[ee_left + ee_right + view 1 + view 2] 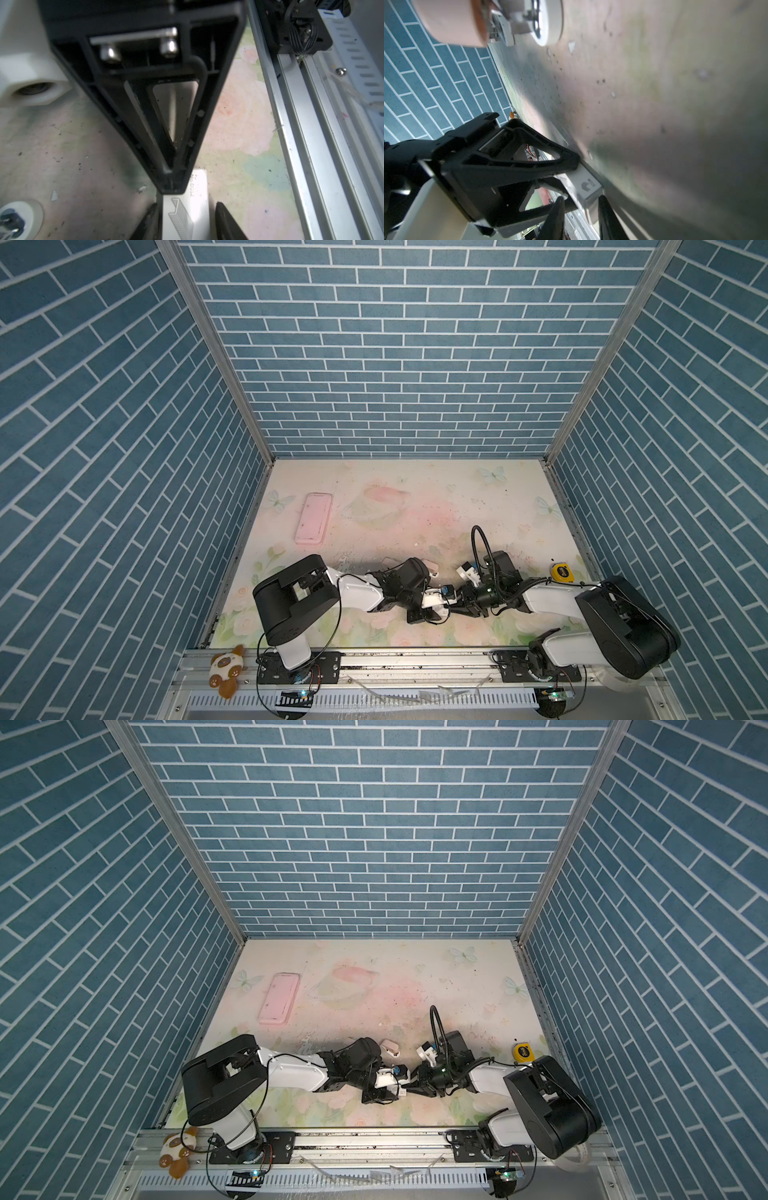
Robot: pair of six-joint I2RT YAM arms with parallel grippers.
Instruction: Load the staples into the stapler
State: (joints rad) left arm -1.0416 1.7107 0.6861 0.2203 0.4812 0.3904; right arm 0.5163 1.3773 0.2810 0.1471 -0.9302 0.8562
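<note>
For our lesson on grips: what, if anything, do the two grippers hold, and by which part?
The white staple box: the left gripper appears clamped on one end, and the right gripper on the opposite end.

Two robot arms stand at the front edge: one left arm (357,593) and one right arm (548,599). There is one stapler (390,1047) and one white box of staples (199,204), with one strip of staples drawn on its face. There is also one pink case (313,519), one yellow tape measure (560,571) and one plush toy (226,668). The one table (415,506) has three butterflies (277,499) printed on its cover. Three walls (407,364) of blue brick pattern surround it.
</note>
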